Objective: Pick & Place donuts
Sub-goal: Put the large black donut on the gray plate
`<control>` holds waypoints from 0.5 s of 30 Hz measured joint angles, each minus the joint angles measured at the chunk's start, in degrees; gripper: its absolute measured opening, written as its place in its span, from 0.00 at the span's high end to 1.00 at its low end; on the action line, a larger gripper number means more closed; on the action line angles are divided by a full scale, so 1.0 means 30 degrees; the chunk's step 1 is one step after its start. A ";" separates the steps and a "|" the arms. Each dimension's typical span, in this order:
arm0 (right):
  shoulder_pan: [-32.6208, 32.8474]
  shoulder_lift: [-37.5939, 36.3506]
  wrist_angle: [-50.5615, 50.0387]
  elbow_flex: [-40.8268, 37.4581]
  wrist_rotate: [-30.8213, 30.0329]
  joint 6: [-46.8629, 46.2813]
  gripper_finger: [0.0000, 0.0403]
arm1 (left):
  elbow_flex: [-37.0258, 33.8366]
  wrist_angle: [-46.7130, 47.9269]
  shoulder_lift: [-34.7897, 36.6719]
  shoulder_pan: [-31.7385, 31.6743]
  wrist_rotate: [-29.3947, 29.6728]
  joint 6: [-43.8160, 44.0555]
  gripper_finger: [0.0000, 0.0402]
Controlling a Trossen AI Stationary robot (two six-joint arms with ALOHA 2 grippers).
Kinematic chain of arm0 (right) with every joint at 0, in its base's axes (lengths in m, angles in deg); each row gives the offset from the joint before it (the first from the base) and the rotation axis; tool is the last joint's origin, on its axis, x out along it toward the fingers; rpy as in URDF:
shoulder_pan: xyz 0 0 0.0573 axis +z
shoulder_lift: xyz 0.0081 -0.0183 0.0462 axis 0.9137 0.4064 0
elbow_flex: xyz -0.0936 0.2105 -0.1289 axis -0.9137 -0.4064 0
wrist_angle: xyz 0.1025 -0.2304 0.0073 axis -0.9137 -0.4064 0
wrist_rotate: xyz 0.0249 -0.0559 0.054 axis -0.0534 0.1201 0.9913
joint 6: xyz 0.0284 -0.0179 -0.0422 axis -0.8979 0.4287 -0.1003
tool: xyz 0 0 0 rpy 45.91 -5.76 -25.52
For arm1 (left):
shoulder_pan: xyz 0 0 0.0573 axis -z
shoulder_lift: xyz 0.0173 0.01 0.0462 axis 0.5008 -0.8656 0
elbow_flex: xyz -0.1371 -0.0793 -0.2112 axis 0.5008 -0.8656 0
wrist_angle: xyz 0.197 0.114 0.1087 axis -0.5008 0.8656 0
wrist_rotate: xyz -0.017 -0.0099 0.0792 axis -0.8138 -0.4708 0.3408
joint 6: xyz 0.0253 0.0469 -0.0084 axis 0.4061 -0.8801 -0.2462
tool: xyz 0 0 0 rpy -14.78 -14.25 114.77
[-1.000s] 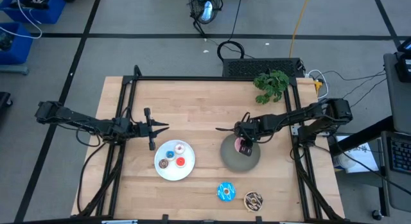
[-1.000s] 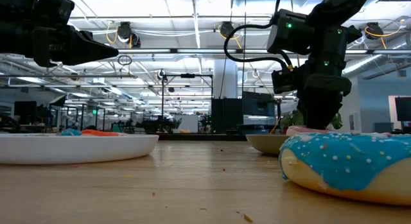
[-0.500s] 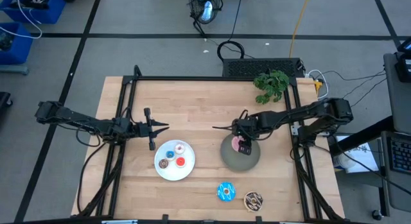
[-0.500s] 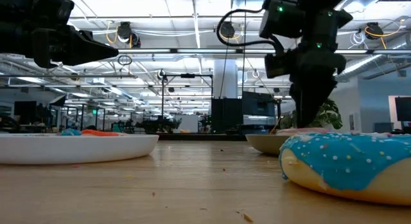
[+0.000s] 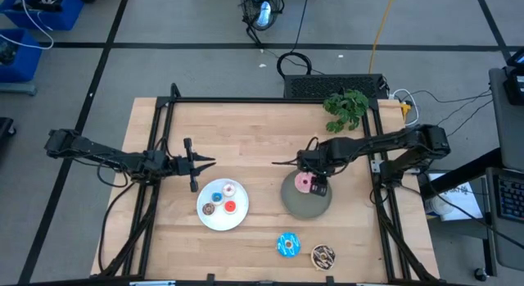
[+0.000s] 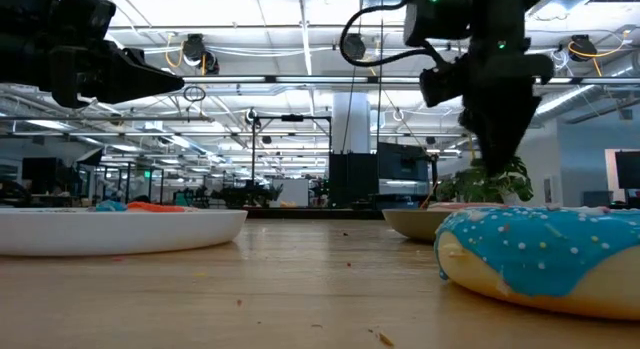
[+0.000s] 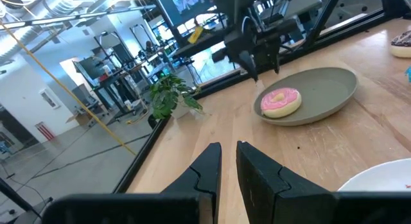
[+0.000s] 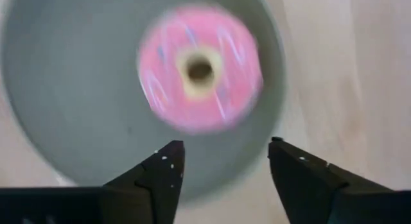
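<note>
The pink donut (image 5: 304, 183) (image 8: 200, 68) (image 7: 280, 101) lies flat on the round grey plate (image 5: 295, 202) (image 8: 58, 89). My right gripper (image 5: 318, 186) (image 8: 221, 153) (image 6: 497, 159) hovers open just above it and touches nothing. Four tiny donuts sit on the white plate (image 5: 214, 223). The blue donut (image 5: 288, 245) (image 6: 540, 259) and the brown sprinkled donut (image 5: 322, 255) lie on the table near its near edge. My left gripper (image 5: 209, 162) (image 7: 229, 166) waits slightly open, in the air left of the white plate.
A green plant (image 5: 345, 108) stands at the far right corner of the table. A black frame (image 5: 270, 100) runs along the far and side edges. Bare wood lies between the two plates and across the far half of the table.
My right gripper has risen from the grey plate and shifted slightly. The pink donut, which sat under the fingers a second ago, now lies bare on the plate, let go.
</note>
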 joint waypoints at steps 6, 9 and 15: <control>0.2438 -0.0146 -0.3404 0.2131 -0.2954 -0.1435 0.71 | 0.0000 0.0000 -0.0003 0.0003 0.0000 -0.0007 0.86; 0.4185 -0.0138 -0.3399 0.3292 -0.3176 -0.2158 0.85 | 0.0000 -0.0007 -0.0005 0.0000 -0.0001 0.0008 0.86; 0.7239 -0.0131 -0.2750 0.4152 -0.3485 -0.4585 0.97 | 0.0000 -0.0007 -0.0005 -0.0003 0.0003 0.0095 0.86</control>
